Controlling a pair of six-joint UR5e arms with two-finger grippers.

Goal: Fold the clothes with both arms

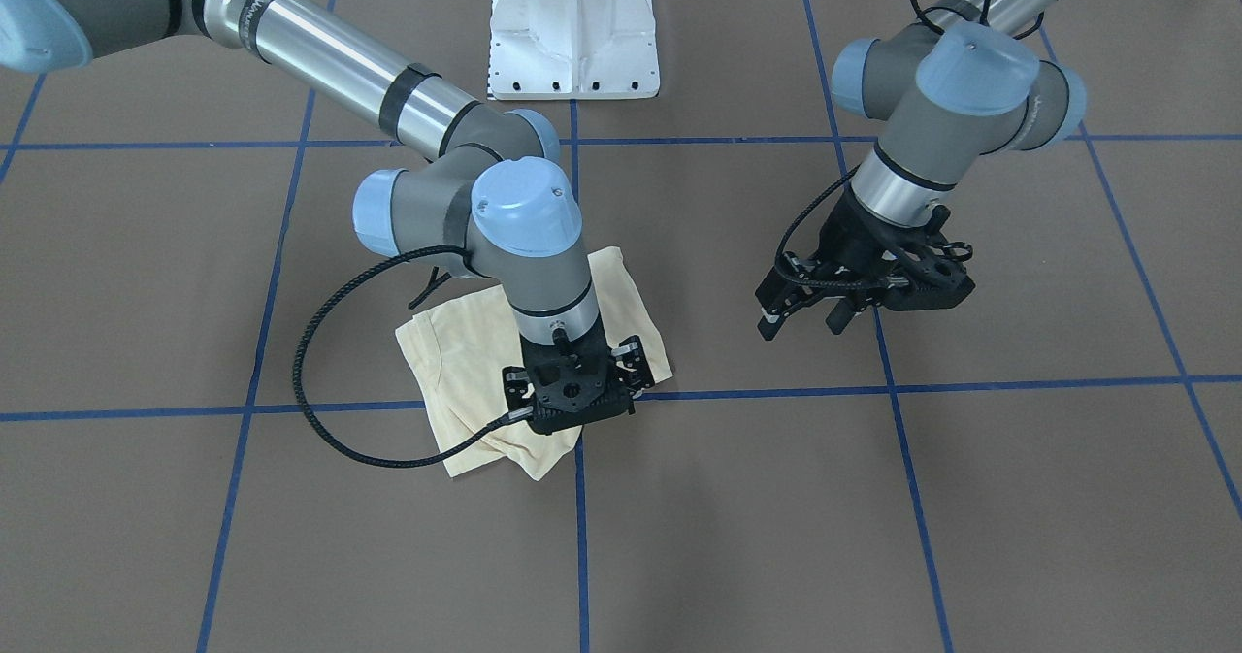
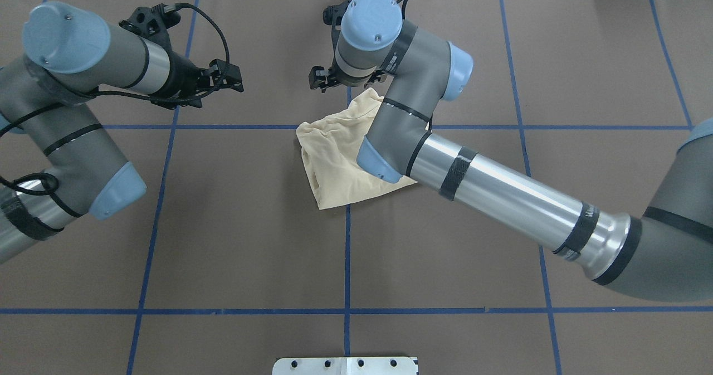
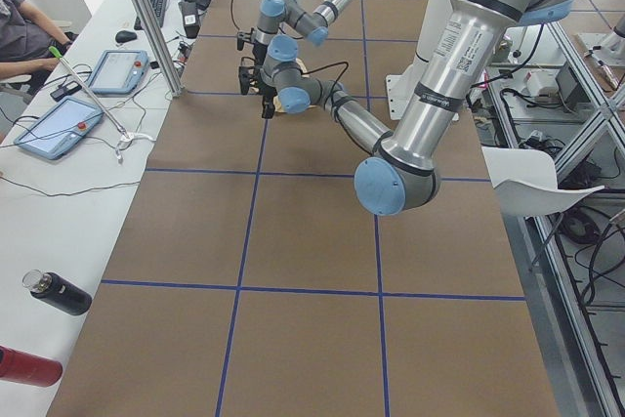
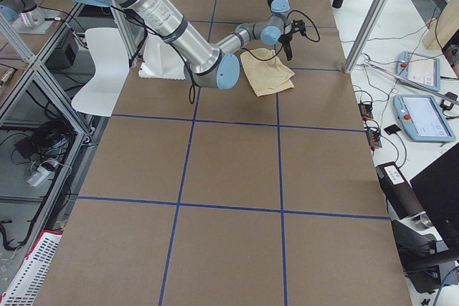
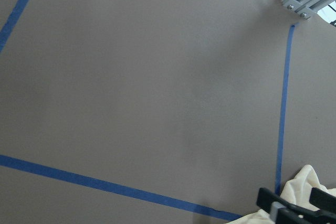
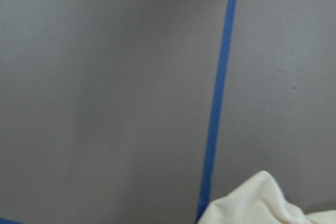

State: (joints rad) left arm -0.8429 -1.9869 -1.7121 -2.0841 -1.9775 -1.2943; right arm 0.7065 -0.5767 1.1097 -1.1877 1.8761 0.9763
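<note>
The clothes are one pale cream-yellow pair of shorts (image 1: 456, 362), lying in a folded, slightly rumpled bundle (image 2: 334, 157) near the table's middle. Its print and label are hidden. My right gripper (image 1: 577, 410) points straight down over the bundle's far edge; its jaws look spread and hold nothing. The right wrist view shows only a corner of the shorts (image 6: 262, 203) on the brown table. My left gripper (image 1: 803, 323) hovers open and empty above bare table, well apart from the shorts, with its fingers aimed toward them (image 2: 231, 77). The left wrist view catches a bit of the shorts (image 5: 307, 182) at its lower right.
The white pedestal base (image 1: 572, 32) stands at the robot's side of the table. Blue tape lines (image 2: 347, 252) grid the brown surface. Beyond the far edge are aluminium posts (image 4: 373, 19), tablets (image 3: 59, 129), bottles (image 3: 59, 292) and a seated person (image 3: 20, 26).
</note>
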